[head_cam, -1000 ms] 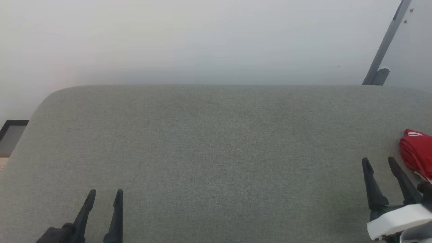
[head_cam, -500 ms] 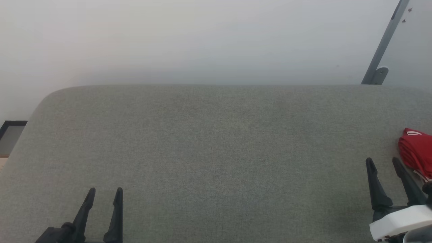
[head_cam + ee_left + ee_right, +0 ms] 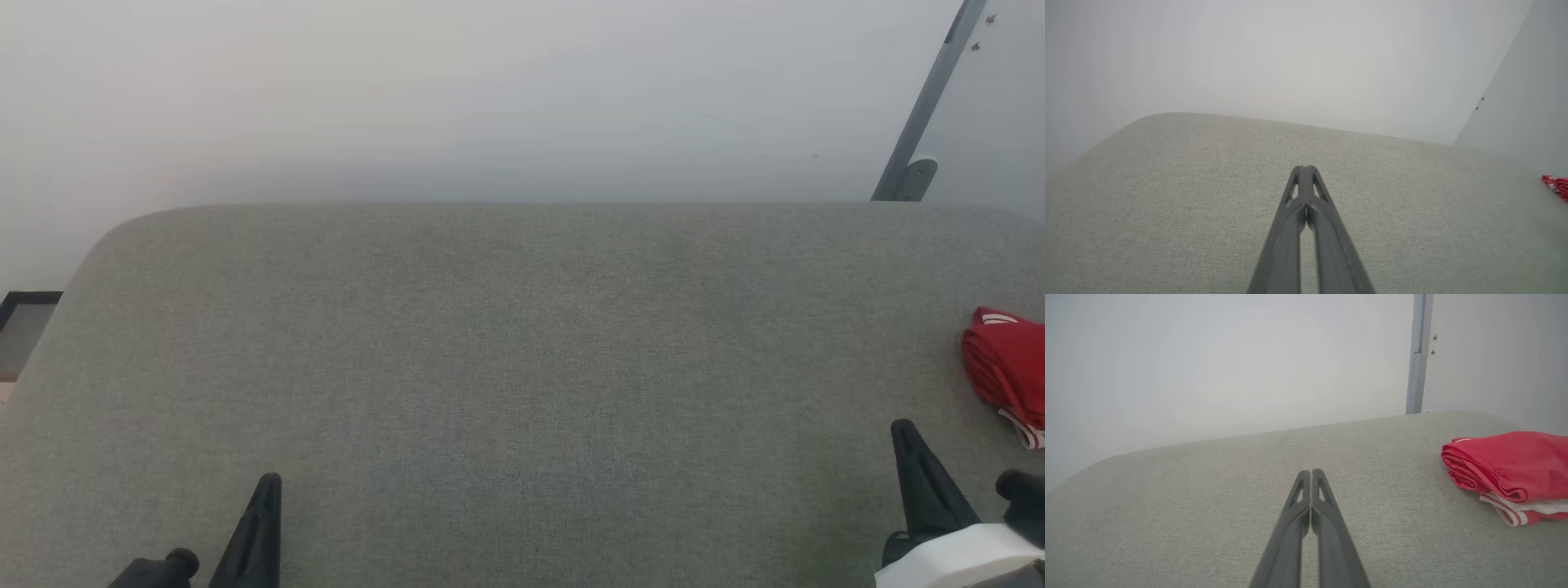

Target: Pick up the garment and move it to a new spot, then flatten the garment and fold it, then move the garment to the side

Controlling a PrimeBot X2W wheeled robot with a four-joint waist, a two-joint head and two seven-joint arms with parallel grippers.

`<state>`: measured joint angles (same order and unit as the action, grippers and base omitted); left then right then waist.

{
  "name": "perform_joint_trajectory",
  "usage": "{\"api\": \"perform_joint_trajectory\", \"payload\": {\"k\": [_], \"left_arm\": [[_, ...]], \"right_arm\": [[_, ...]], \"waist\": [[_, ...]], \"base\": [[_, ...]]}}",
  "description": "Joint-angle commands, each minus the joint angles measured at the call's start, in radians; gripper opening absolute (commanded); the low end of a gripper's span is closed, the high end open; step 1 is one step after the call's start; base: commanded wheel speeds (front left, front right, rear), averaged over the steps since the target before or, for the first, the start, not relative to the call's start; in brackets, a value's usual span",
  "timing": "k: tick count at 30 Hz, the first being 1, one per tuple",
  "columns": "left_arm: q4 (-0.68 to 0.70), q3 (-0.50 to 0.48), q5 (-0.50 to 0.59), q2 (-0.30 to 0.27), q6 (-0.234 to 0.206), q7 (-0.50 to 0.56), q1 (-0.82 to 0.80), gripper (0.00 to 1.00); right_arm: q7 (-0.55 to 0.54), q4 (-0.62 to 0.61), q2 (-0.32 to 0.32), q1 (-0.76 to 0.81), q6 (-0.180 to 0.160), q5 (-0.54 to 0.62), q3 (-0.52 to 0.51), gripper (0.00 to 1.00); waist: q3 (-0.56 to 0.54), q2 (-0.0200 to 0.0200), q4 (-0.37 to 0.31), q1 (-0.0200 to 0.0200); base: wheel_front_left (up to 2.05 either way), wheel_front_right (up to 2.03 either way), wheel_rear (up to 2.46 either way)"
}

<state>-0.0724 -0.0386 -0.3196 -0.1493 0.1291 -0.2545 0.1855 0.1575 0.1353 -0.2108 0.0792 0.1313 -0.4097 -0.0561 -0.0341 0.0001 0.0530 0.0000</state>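
The gripper (image 3: 1310, 473) rises from the bottom edge, its two dark fingers pressed together with the tips meeting, against a grey fabric pad (image 3: 1188, 506). Right of the gripper and well apart from it, the jersey (image 3: 1506, 465) lies folded on the pad, red layers stacked over a white, red-striped edge. Beyond the gripper is a pale wall (image 3: 1208, 367); up and right of it, a grey post (image 3: 1414, 375).

We can see just part of the red garment (image 3: 1006, 367), because the right edge of the head view cuts it off. It is folded over, so its front is hidden. The left wrist view catches a tiny corner.
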Motion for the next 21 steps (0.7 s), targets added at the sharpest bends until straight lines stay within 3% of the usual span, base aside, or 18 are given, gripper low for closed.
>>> {"api": "perform_joint_trajectory", "payload": {"k": [1,21], "left_arm": [[0.01,-0.004,-0.04,-0.006,0.0,0.007,-0.01,0.0],[-0.039,-0.013,-0.36,0.012,0.0,0.089,-0.085,0.0]], "right_arm": [[-0.006,-0.012,-0.004,-0.019,0.0,-0.036,-0.006,0.0],[-0.072,0.016,0.037,-0.063,0.0,-0.325,-0.019,0.0]], "waist": [[0.0,-0.0001,0.0,0.0],[0.006,-0.0001,-0.009,0.0]], "base": [[0.0,0.0,0.0],[0.0,0.0,0.0]]}}
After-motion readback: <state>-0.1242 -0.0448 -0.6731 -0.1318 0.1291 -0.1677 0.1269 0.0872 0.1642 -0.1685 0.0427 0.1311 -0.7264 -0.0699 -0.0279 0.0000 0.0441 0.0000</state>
